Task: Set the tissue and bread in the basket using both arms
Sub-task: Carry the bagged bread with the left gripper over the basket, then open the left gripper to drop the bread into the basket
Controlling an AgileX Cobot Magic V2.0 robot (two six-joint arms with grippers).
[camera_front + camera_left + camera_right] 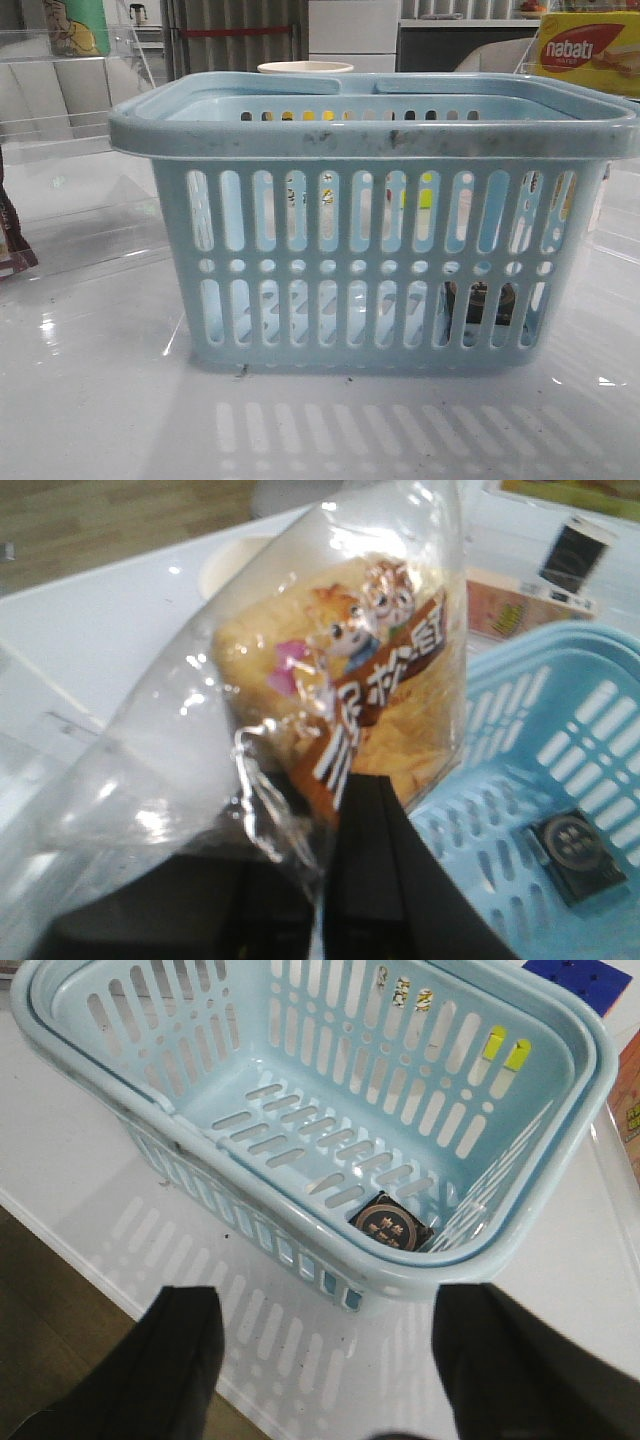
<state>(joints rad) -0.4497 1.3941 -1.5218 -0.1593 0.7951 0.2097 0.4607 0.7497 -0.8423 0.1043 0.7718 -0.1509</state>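
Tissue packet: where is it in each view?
Front: tissue packet seen dark through the lower right slots of the basket.
Left wrist: packet on the basket floor, lower right of frame.
Right wrist: packet in a floor corner.
Shared landmark: the blue basket.

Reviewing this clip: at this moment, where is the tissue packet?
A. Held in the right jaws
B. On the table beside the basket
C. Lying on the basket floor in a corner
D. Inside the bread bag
C: the right wrist view shows the tissue lying on the floor of the basket in one corner, with the right gripper open and empty above.
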